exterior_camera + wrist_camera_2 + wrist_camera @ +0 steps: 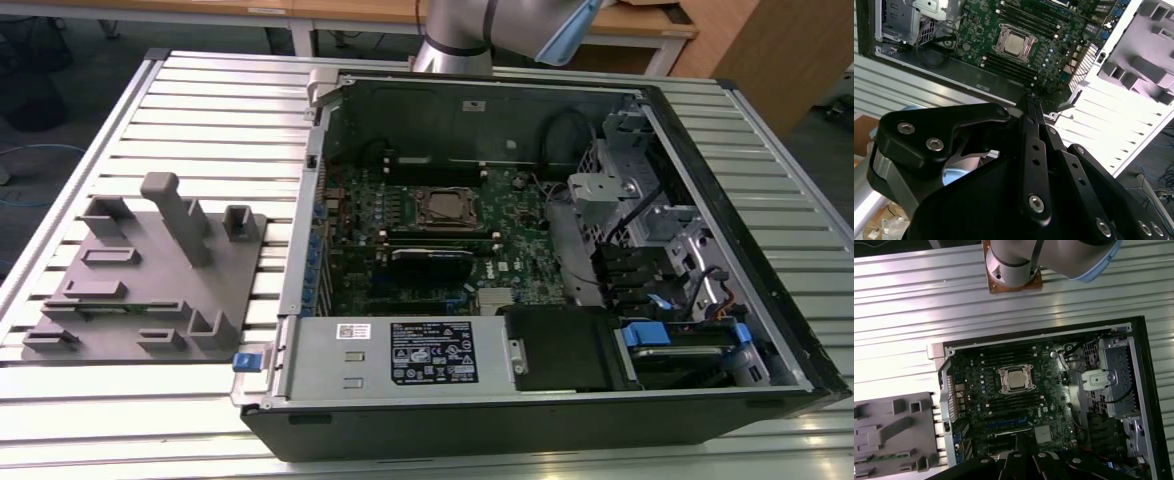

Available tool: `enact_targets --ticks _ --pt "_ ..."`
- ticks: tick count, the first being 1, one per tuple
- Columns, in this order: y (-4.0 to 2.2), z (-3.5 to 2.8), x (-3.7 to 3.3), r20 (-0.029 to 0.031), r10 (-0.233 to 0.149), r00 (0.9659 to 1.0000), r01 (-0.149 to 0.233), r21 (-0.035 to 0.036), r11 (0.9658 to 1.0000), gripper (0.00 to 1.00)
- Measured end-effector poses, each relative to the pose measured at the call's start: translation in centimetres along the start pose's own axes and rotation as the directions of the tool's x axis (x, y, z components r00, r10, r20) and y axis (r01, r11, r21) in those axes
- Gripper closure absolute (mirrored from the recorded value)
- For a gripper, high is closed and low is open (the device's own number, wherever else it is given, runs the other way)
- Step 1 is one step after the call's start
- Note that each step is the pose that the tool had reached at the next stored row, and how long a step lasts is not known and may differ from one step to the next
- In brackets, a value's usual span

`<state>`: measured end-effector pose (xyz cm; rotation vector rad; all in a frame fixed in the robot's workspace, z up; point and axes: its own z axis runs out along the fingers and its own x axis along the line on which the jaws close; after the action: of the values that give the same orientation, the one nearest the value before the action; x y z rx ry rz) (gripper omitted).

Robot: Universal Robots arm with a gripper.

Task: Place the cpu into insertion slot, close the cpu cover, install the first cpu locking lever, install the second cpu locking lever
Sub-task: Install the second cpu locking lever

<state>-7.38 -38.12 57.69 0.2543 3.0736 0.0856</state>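
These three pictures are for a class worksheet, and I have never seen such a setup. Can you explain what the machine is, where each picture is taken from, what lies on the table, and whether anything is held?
The machine is a robot arm. The exterior view looks at the scene from a camera off the arm; both wrist views come from cameras riding on the arm, looking down past its black end effector, whose fingers are shut with nothing between them. On the ribbed metal table lies an open computer case with its green motherboard exposed. In the middle of the board the silver-grey cpu sits in its insertion slot, framed by the metal cpu cover. Toward the exterior view's left stands a grey fixture block.
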Motion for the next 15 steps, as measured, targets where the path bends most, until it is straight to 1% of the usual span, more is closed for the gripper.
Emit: enact_targets --ticks 15 --pt "-0.16 2.71 0.14 0.0000 0.000 1.0000 0.000 0.0000 1.0000 0.89"
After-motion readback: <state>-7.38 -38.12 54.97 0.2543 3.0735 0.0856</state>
